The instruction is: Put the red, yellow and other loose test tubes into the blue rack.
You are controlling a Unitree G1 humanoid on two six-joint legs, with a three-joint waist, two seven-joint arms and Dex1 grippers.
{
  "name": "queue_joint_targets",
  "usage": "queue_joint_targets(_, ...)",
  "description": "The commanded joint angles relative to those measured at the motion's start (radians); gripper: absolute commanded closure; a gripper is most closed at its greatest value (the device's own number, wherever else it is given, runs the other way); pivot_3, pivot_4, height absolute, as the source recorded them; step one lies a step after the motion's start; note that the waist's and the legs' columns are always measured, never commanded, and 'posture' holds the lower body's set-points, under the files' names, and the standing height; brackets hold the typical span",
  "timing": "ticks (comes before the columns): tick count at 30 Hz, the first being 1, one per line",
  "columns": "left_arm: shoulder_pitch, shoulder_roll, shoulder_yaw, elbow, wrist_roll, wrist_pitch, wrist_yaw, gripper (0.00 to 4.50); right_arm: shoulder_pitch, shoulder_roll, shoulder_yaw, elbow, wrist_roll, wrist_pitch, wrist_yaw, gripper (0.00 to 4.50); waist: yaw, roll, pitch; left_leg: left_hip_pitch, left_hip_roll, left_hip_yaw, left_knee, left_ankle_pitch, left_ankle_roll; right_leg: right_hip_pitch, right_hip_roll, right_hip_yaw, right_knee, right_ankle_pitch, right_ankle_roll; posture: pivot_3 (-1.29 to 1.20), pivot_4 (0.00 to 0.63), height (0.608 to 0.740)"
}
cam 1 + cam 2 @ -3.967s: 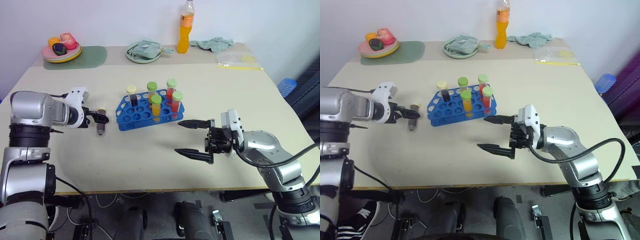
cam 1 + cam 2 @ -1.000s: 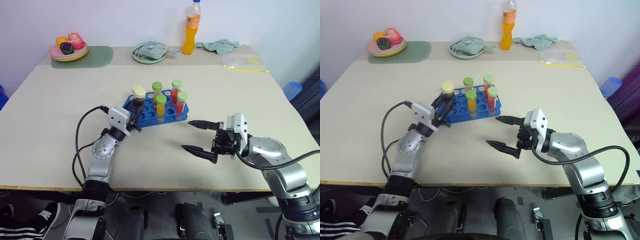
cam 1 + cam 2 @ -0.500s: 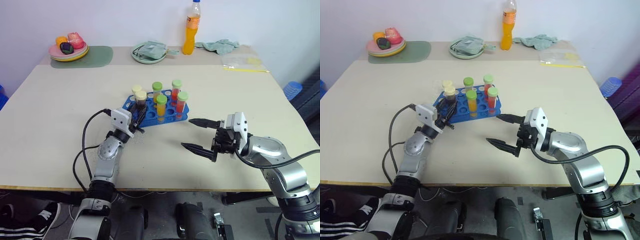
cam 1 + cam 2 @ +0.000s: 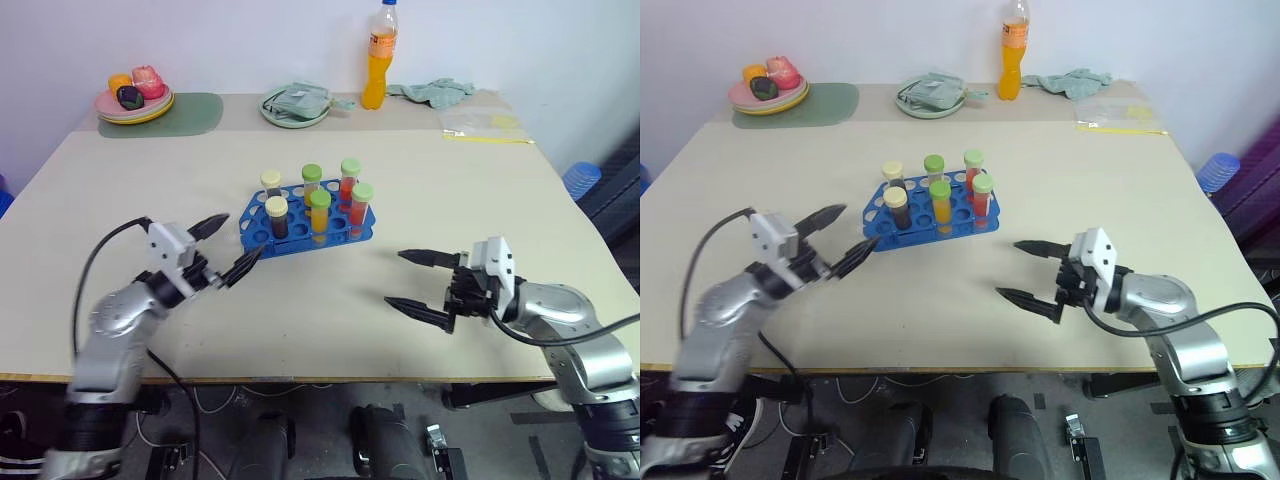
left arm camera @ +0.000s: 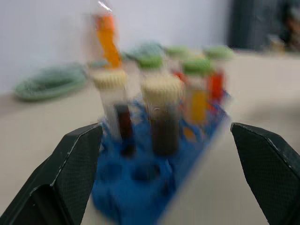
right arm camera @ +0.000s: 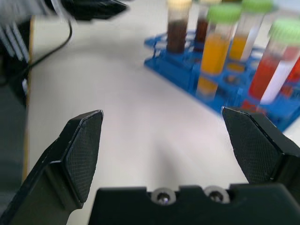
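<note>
The blue rack point(image 4: 346, 233) stands mid-table with several capped test tubes upright in it. A dark brown tube with a cream cap point(image 4: 277, 216) stands in its front-left corner, and orange point(image 4: 320, 213) and red point(image 4: 361, 207) tubes stand further right. Every tube I see stands in the rack. My left gripper point(image 4: 231, 247) hangs open and empty just left of the rack, pointing at it. The left wrist view looks between its fingers point(image 5: 70, 173) at the brown tube point(image 5: 164, 123). My right gripper point(image 4: 396, 278) is open and empty, to the right of the rack and nearer the front edge.
Along the back edge are a plate of fruit point(image 4: 135, 100) on a green mat point(image 4: 195, 110), a plate holding a cloth point(image 4: 295, 105), an orange drink bottle point(image 4: 377, 55), a crumpled cloth point(image 4: 435, 90) and a plastic bag point(image 4: 482, 125).
My left gripper let go of the brown tube in the rack's front-left corner, opened wide and drew back to the left. My right gripper shifted a little to the right.
</note>
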Motion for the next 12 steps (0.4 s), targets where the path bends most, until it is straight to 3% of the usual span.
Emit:
queue_joint_targets(1,0.013,0.092,0.075,-0.052,-0.082,0.063,-0.113,0.02,-0.037,-0.022,-0.068,0.060,-0.002,-0.044,0.013,0.00,-0.001,0.000,0.000,0.000,0.000,0.000,0.000,0.000,0.000,0.000,0.000,0.000,0.000,0.000,0.000,0.00,0.150,0.740)
queue_joint_targets(6,0.037,0.195,0.102,0.054,-0.021,-0.049,-0.292,0.02,-0.037,0.005,-0.081,0.041,-0.020,-0.041,-0.052,0.00,-0.004,0.001,0.000,0.000,0.000,0.000,-0.001,0.000,0.000,0.000,0.001,0.000,0.000,0.000,-0.001,0.00,0.150,0.740)
queue_joint_targets(12,0.027,0.145,0.086,0.101,-0.008,-0.091,-0.330,0.02,0.005,0.002,-0.095,-0.015,-0.018,-0.028,-0.089,0.00,-0.010,0.001,0.000,0.000,0.001,0.000,-0.001,0.000,0.000,0.000,0.000,0.000,0.000,0.000,-0.001,0.00,0.150,0.740)
